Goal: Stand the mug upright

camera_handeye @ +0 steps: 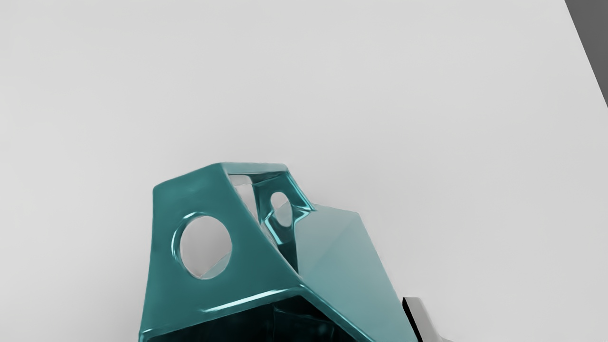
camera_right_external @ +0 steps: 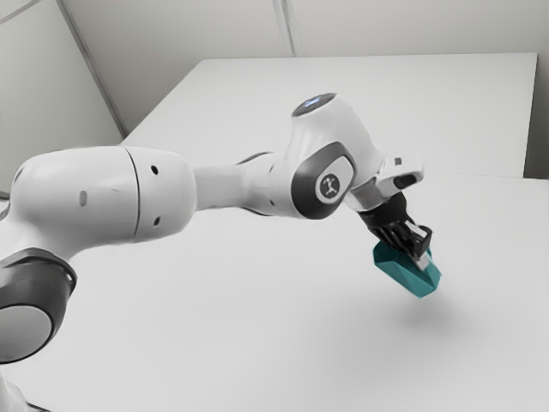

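The black gripper (camera_right_external: 418, 254) is at the lower end of the arm in the exterior view, shut on the teal faceted mug (camera_right_external: 405, 273). The mug hangs tilted above the table, with a soft shadow below it. Seen from the wrist, the mug (camera_handeye: 266, 266) shows round and angular holes in its faceted part, and its dark hollow inside faces the bottom edge. One fingertip (camera_handeye: 418, 318) of the gripper lies against the mug's pale outer side; the other is hidden.
A white table (camera_right_external: 257, 343) extends beneath the arm and mug. Behind it in the exterior view stand a pale raised panel (camera_right_external: 369, 103) and light walls. A dark grey area (camera_handeye: 591, 33) borders the white surface in the wrist view.
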You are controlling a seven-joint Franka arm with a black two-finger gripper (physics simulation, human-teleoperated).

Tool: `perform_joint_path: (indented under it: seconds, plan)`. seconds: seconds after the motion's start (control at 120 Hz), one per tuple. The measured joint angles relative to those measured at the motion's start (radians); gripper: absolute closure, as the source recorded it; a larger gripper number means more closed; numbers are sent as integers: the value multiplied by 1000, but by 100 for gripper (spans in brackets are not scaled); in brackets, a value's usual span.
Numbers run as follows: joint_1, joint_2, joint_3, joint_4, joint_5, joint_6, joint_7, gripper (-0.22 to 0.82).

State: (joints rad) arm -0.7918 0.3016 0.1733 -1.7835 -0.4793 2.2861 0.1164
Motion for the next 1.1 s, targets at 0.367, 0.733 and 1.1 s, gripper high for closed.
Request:
perform_joint_path:
  seconds: [0.367,0.733,1.1]
  plan:
    - [201,-136,-1,-173,235,-110,-61,78]
    - [375,-164,-1,-184,445,-205,-77,79]
    - [565,-97,-13,-163,562,-198,-21,79]
